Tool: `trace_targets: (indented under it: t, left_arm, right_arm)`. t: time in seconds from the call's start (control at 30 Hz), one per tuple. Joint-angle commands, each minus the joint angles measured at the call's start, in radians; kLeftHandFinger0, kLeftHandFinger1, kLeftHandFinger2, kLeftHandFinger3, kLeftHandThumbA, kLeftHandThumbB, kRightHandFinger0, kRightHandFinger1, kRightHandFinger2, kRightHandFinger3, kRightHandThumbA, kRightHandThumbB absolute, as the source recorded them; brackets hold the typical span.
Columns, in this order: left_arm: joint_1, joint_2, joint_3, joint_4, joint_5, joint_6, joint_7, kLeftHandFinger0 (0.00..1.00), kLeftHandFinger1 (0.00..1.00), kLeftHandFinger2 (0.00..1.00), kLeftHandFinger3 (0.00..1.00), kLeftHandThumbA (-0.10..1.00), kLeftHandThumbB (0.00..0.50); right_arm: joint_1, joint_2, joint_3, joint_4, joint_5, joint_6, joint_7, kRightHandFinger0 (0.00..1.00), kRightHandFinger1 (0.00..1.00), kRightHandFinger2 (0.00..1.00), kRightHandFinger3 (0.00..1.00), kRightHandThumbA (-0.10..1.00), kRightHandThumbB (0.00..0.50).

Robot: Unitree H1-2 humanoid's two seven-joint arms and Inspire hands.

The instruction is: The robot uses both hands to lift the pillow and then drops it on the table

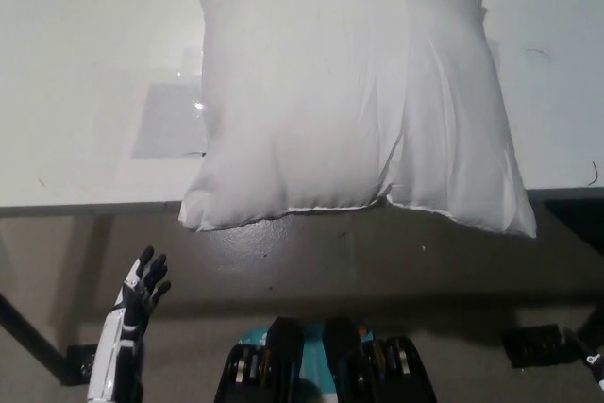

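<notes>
So the pillow (354, 101) is lying flat on the white counter (85, 63), and its near edge hangs over the counter's near edge, with the right near corner sticking out the most. Neither hand touches it right now. The left hand (142, 292) is down at the near left, below the counter edge, fingers spread and holding nothing. The right hand (593, 363) only just peeks in at the near right corner of the view, so I can't tell if it's spread or closed.

My take on doing this step well: both hands need to come up and go in from opposite sides, left hand to the pillow's left edge, right hand to its right edge, roughly level with each other. It's soft and floppy, so squeezing from the sides near the middle should keep it from folding or sagging off one hand. That overhanging near edge is a handy place to get fingers under.

There's a pale rectangular patch (170, 120) on the counter, just left of the pillow. No brand, label or readable writing anywhere that I can make out.
</notes>
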Motion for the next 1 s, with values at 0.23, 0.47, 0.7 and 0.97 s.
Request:
trace_targets:
  t: [0.23, 0.47, 0.7, 0.97]
  left_arm:
    - [0.038, -0.015, 0.052, -0.218, 0.011, -0.07, 0.033, 1.0, 1.0, 1.0, 1.0, 1.0, 0.302]
    - [-0.082, 0.03, 0.124, -0.34, -0.007, 0.024, 0.026, 1.0, 1.0, 1.0, 1.0, 1.0, 0.266]
    - [-0.277, 0.056, 0.171, -0.363, -0.004, 0.172, 0.034, 1.0, 1.0, 1.0, 1.0, 1.0, 0.311]
    - [-0.517, 0.059, 0.176, -0.353, 0.035, 0.433, 0.052, 1.0, 1.0, 1.0, 1.0, 1.0, 0.285]
  right_arm:
    - [-0.025, 0.047, -0.108, -0.16, 0.15, -0.095, -0.023, 1.0, 1.0, 1.0, 1.0, 1.0, 0.19]
    - [-0.166, 0.014, -0.178, -0.24, 0.158, -0.039, -0.004, 1.0, 1.0, 1.0, 1.0, 1.0, 0.258]
    - [-0.296, 0.018, -0.184, -0.251, 0.134, 0.043, 0.001, 1.0, 1.0, 1.0, 1.0, 1.0, 0.253]
    - [-0.468, 0.042, -0.157, -0.291, 0.125, 0.227, 0.011, 1.0, 1.0, 1.0, 1.0, 1.0, 0.265]
